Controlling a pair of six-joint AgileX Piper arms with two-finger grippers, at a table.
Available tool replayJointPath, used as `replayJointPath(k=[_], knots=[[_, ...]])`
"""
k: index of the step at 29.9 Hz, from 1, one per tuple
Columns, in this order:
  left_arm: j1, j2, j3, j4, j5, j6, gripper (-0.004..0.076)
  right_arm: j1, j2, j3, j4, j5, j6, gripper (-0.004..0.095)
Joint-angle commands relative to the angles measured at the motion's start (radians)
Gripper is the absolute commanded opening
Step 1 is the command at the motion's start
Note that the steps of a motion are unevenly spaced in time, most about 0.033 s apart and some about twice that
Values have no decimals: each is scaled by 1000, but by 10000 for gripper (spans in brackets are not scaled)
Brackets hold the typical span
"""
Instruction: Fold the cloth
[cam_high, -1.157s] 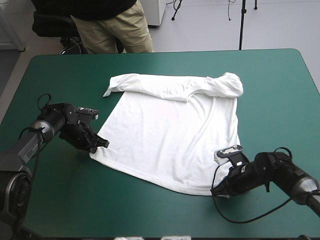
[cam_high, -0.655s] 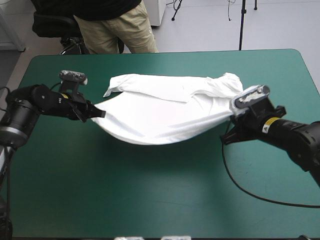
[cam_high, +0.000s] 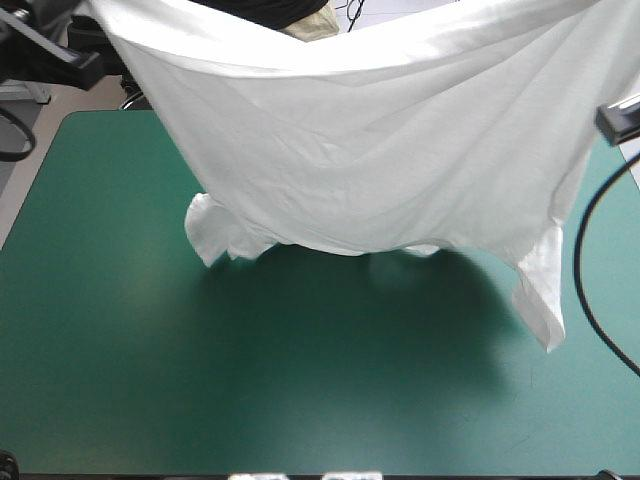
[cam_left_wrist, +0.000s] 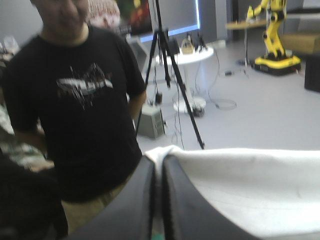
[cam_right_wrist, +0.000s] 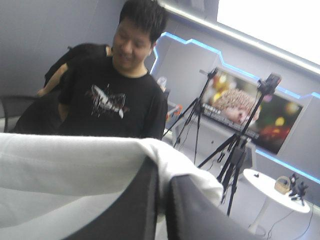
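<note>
The white T-shirt (cam_high: 370, 140) hangs spread wide in the air above the table, held up by two corners of its hem. Its two sleeves (cam_high: 540, 290) dangle lowest, just over the teal-green cover. My left gripper (cam_left_wrist: 159, 161) is shut on the T-shirt's corner, and the cloth stretches away to one side of the fingers. My right gripper (cam_right_wrist: 163, 172) is shut on the other corner, with white cloth draped over its fingertips. In the high view part of the left arm (cam_high: 45, 55) shows at the upper left and part of the right arm at the right edge; both grippers are out of that view.
The teal-green table cover (cam_high: 300, 400) lies bare beneath the hanging shirt, with the shirt's shadow across its middle. The near half of the table holds nothing in view.
Earlier the shirt lay flat with both grippers at its near hem corners. Both arms then rose and moved back, and the whole shirt now hangs off the table.
</note>
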Motion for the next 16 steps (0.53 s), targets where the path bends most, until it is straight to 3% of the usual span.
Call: replayJointPath(k=[1,6,13,16], knots=[[-4,-26,-119,-28,-120,-2,-17,0,5,-119,-15,-64,-46,-4],[-4,-26,-156,-25,-207,-2,-17,0,20,-207,-15,0,-74,-3],[-4,63,-146,-2,-200,-2,-17,0,114,-204,-17,65,-33,-4],[-4,130,-146,-2,-238,-2,-17,0,188,-204,-40,28,-27,-4]])
